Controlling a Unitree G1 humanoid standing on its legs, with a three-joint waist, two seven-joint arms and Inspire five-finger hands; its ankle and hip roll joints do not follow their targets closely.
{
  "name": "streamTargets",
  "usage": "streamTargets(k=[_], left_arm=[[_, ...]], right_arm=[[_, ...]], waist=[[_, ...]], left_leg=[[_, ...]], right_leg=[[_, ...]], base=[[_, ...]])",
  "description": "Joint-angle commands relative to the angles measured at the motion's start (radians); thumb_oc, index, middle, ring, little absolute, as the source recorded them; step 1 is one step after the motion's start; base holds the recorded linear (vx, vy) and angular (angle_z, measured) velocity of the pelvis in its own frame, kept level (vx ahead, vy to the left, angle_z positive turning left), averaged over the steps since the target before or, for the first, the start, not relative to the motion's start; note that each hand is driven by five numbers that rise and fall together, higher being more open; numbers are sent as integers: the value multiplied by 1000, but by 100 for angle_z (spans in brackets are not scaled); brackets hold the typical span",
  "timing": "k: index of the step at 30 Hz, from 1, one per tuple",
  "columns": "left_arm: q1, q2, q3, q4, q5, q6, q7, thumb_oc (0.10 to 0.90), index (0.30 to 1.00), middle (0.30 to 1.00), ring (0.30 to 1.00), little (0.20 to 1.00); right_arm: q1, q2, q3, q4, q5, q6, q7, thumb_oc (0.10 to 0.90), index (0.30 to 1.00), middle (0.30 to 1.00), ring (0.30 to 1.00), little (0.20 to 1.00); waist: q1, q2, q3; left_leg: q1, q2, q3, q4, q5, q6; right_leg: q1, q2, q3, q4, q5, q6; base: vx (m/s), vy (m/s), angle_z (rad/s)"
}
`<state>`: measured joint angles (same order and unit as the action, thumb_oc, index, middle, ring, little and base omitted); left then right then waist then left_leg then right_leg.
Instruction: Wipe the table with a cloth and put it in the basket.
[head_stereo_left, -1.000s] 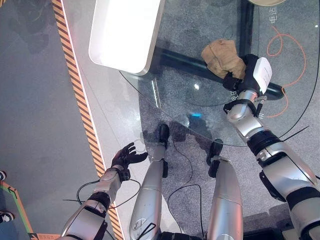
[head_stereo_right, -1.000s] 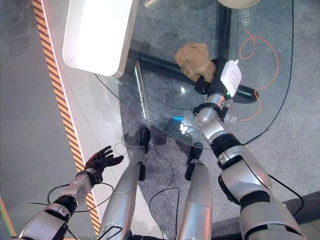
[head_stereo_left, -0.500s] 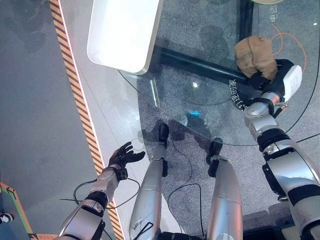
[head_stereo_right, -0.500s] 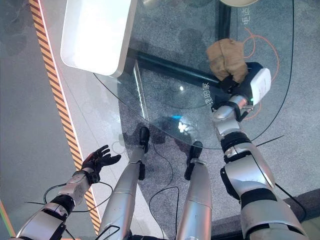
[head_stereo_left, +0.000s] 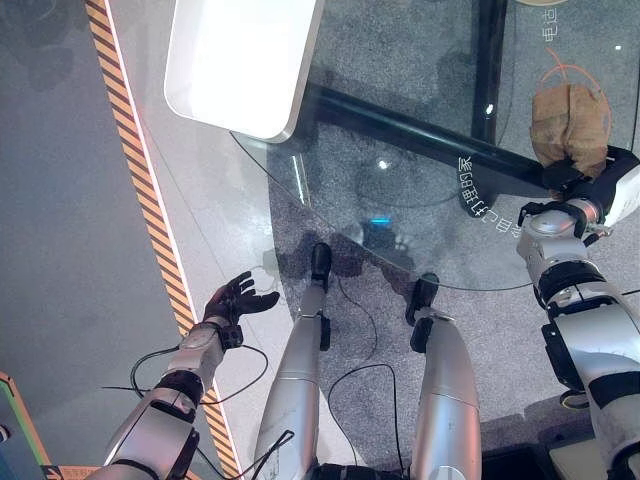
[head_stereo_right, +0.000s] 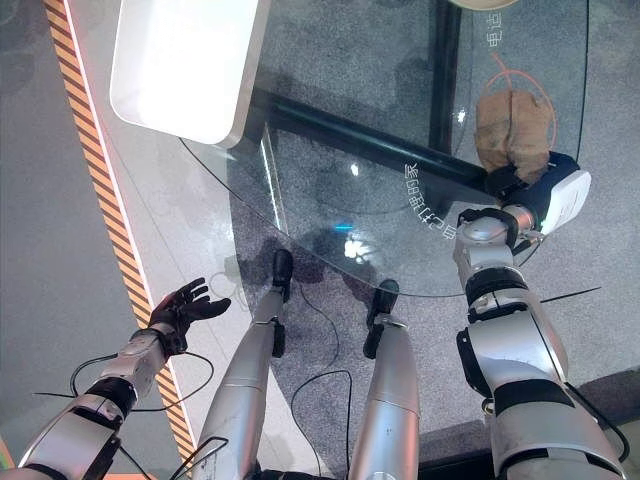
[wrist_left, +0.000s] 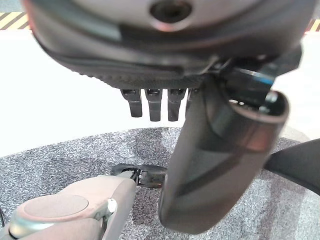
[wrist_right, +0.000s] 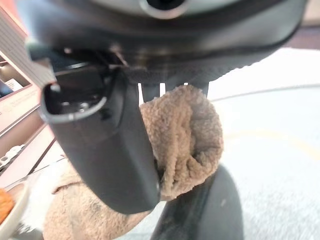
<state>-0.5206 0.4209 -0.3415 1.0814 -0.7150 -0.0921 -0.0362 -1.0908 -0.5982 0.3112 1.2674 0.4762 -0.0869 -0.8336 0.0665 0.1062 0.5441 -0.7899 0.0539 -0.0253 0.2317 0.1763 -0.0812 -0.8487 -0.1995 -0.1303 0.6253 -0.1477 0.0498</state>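
Observation:
A tan cloth (head_stereo_left: 570, 120) lies bunched on the round glass table (head_stereo_left: 330, 215), near its right side. My right hand (head_stereo_left: 592, 186) is gripping the cloth, with a white cover on its thumb. Seen from the right wrist, the cloth (wrist_right: 185, 135) is pinched between the thumb (wrist_right: 105, 145) and the curled fingers. My left hand (head_stereo_left: 235, 300) hangs over the floor at the lower left, well away from the table. From the left wrist its fingers (wrist_left: 150, 105) are straight and hold nothing.
A white rectangular tray (head_stereo_left: 245, 60) rests on the table's far left part. A dark beam (head_stereo_left: 400, 120) and an orange cable loop (head_stereo_left: 570, 72) show through the glass. A beige round rim (head_stereo_left: 540, 3) peeks in at the top. Striped tape (head_stereo_left: 140, 190) runs along the floor on the left.
My right hand has dragged the cloth rightward across the glass, from near the middle to the right side. The left hand has hardly moved.

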Motion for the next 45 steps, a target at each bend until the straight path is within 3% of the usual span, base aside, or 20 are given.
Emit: streamTargets(k=[1, 12, 24, 45], left_arm=[[22, 53, 30, 68, -37, -2, -7, 800, 900, 900, 900, 900], [3, 60, 24, 83, -41, 0, -16, 800, 900, 900, 900, 900], [8, 47, 19, 69, -37, -6, -16, 800, 900, 900, 900, 900], [29, -5, 1, 16, -14, -18, 15, 800, 900, 900, 900, 900]], right_arm=[[29, -165, -45, 39, 60, -34, -111, 100, 300, 300, 300, 200], [-13, -146, -14, 7, 48, -115, -88, 100, 300, 300, 300, 200], [-81, -103, 98, -158, -130, -126, -60, 100, 300, 300, 300, 200], [-140, 5, 389, -454, -403, 90, 67, 100, 300, 300, 300, 200]], waist=[[-17, -8, -24], [-14, -10, -24], [-9, -6, -24], [14, 20, -24]], left_leg=[[-13, -15, 30, 158, -183, 54], [-7, -17, 29, 144, -181, 49], [0, -23, 34, 130, -176, 44], [26, -44, 49, 96, -153, 41]], right_leg=[[20, 49, 5, -175, 119, 22], [28, 48, 0, -191, 120, 23], [32, 44, -5, -200, 117, 19], [59, 31, -27, -223, 111, 6]], base=[[-2, -5, -3], [-1, -1, -1], [0, 0, 0], [0, 0, 0]])
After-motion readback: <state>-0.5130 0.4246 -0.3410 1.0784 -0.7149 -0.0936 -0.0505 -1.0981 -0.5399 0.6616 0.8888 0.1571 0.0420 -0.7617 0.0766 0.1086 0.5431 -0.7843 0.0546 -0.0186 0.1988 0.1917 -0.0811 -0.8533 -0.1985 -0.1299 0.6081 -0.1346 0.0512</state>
